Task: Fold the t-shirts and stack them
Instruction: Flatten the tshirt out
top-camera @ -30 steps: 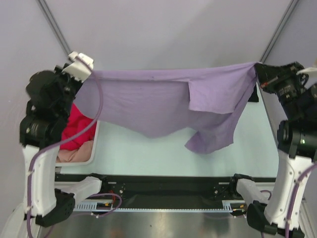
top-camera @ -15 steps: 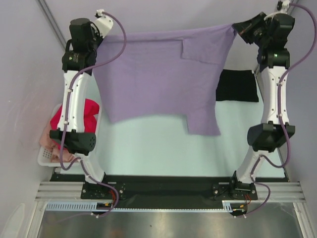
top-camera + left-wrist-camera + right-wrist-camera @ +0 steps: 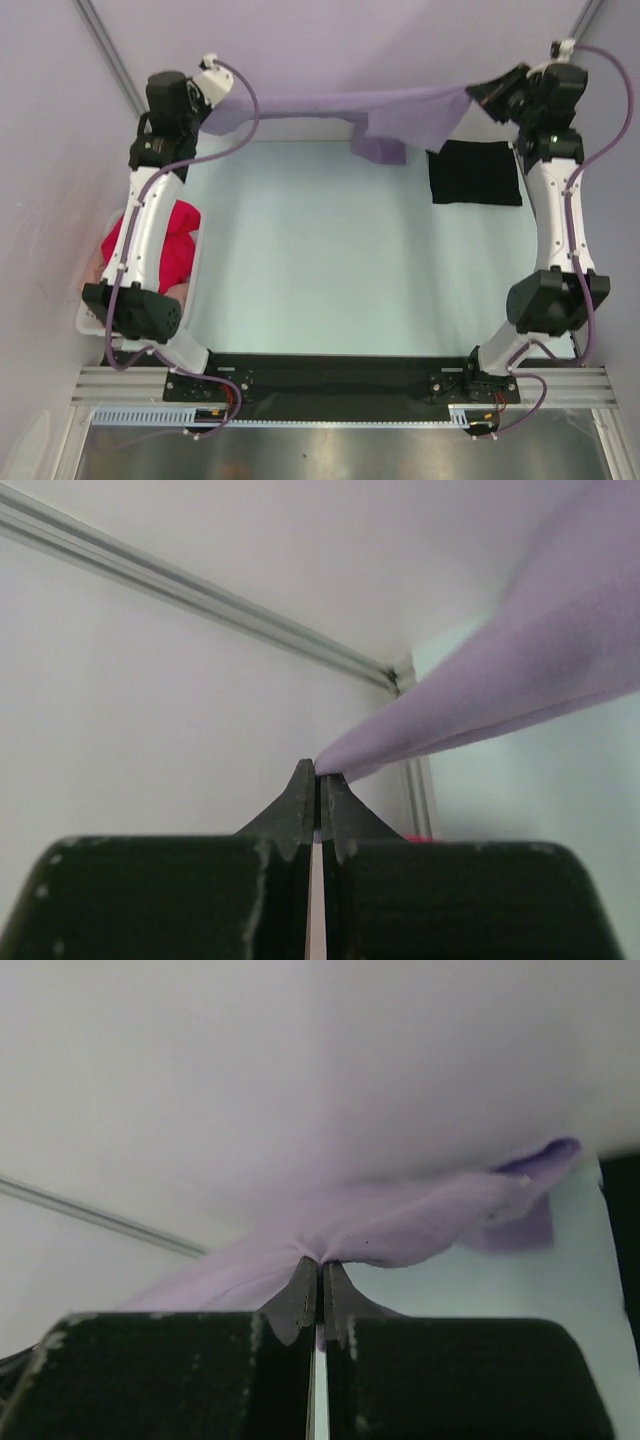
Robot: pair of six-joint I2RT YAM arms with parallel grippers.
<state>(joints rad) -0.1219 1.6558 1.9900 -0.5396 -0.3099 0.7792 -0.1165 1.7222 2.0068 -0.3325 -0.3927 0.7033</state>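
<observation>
While left pincer (image 3: 214, 88) and right pincer (image 3: 478, 94) each pinch corner, lavender t-shirt (image 3: 330, 103) hangs taut between them over far edge of surface (image 3: 330, 260), probably stretched for flat lay-down; black t-shirt (image 3: 476, 172) lies folded far right.

text: none legible | labels: none | brands: none | numbers: none | signs: none

The lavender shirt (image 3: 410, 118) is plain, as is the black shirt (image 3: 476, 172) at two o'clock. At nine o'clock is a magenta-red shirt (image 3: 172, 245), perhaps over pale pink cloth (image 3: 93, 268).
</observation>
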